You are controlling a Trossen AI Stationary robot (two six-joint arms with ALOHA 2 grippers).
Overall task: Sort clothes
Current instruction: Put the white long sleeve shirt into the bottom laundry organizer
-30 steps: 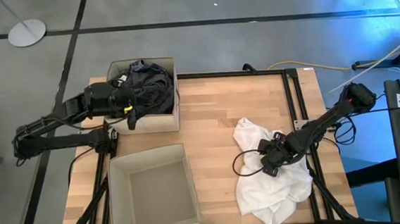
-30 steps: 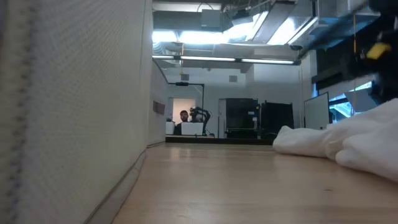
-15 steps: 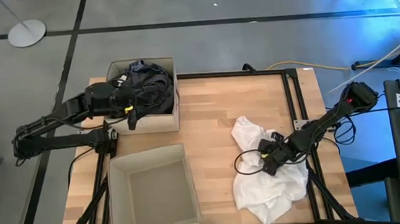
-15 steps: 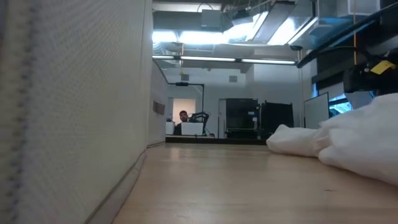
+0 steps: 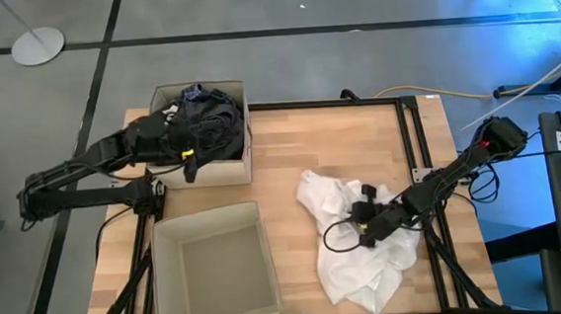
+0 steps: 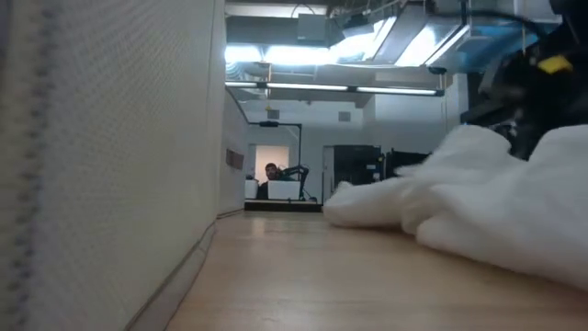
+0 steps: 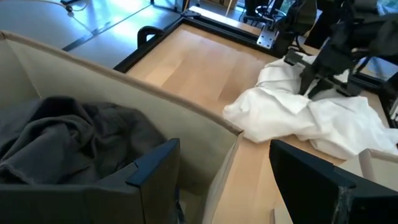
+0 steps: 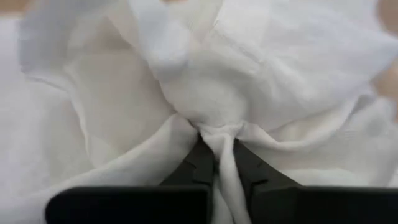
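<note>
The white garment (image 5: 361, 245), a soft, light, limp heap on the counter (image 5: 300, 146) beside the empty beige box (image 5: 214, 266), is pinched at a central fold by the right hand (image 5: 365, 228); the left hand (image 5: 190, 165) hangs spread over the filled box (image 5: 242, 130).

Right claw (image 5: 367, 226) pinches the white garment (image 5: 352, 256) (crumpled) on the wooden table (image 5: 304, 145).

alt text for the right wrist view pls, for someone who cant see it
The right pincer, shut, pinches a bunched fold of crumpled white fabric garment between its two dark fingers. The white cloth fills nearly the whole picture, its creases drawn in toward the pinched spot.
</note>
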